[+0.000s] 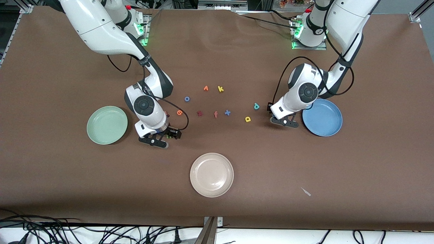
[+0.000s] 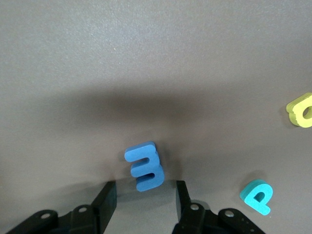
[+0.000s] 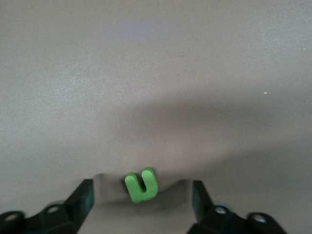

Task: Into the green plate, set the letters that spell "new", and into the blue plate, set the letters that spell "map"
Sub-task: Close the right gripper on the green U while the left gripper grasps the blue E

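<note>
My left gripper (image 1: pixel 284 121) is low over the table beside the blue plate (image 1: pixel 334 130). In the left wrist view it (image 2: pixel 145 189) stands open around the light blue "m" (image 2: pixel 145 165), with a gap on each side. The teal "p" (image 1: pixel 256 106) and yellow "a" (image 1: pixel 248 119) lie close by. My right gripper (image 1: pixel 159 139) is low beside the green plate (image 1: pixel 91 130). It (image 3: pixel 142 189) is open astride the green "n" (image 3: pixel 141 185), not touching it. The orange "e" (image 1: pixel 179 112) lies near the right arm. The "w" is hidden.
A cream plate (image 1: pixel 212 189) sits nearest the front camera, mid-table. Loose letters lie in the middle: a blue "o" (image 1: pixel 187 99), a yellow "k" (image 1: pixel 220 89), a dark red "z" (image 1: pixel 199 113), a salmon "f" (image 1: pixel 215 114), a blue "x" (image 1: pixel 227 112).
</note>
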Tool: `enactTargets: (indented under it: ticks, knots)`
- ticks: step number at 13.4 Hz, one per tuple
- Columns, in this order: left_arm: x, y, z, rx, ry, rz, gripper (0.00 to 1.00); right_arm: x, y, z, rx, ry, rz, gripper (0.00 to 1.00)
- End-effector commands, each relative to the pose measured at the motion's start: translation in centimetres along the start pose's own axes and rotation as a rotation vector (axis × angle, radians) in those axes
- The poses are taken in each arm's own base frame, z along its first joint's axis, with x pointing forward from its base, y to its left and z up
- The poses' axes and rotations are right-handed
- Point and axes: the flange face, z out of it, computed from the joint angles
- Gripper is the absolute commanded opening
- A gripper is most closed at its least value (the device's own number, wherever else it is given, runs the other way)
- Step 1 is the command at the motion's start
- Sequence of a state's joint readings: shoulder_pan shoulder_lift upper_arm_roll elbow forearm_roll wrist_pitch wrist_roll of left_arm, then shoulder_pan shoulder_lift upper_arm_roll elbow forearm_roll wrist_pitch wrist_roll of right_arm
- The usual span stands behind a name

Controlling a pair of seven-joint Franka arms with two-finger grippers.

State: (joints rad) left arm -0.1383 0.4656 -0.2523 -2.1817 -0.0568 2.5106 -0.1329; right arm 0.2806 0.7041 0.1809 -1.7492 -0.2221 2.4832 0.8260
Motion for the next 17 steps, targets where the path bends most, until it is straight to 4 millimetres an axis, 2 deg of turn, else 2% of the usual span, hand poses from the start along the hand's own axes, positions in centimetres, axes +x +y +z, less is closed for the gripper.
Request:
enactTargets:
  ticks: [1, 4, 8, 13, 15, 17]
  knots:
    - [0.6, 0.3, -0.1, 0.012, 0.023, 0.018, 0.57, 0.8, -0.7, 0.1, 0.008, 0.017, -0.031, 0.80]
    - [1.0, 0.6, -0.5, 0.010, 0.033, 0.000, 0.57, 0.8, -0.7, 0.2, 0.007, 0.016, -0.031, 0.69]
    - [0.9, 0.7, 0.0, 0.009, 0.024, -0.015, 0.44, 0.7, -0.7, 0.3, 0.006, 0.010, -0.028, 0.54]
    - [0.9, 0.7, 0.0, 0.009, 0.025, -0.033, 0.00, 0.4, -0.6, 0.5, 0.002, 0.002, -0.021, 0.38]
    - [1.2, 0.7, -1.0, 0.010, 0.042, -0.042, 0.00, 0.4, -0.6, 0.6, 0.001, 0.001, -0.021, 0.36]
    - [2.3, 0.5, -3.9, 0.007, 0.079, -0.047, 0.00, 0.4, -0.6, 0.8, -0.001, -0.002, -0.021, 0.32]
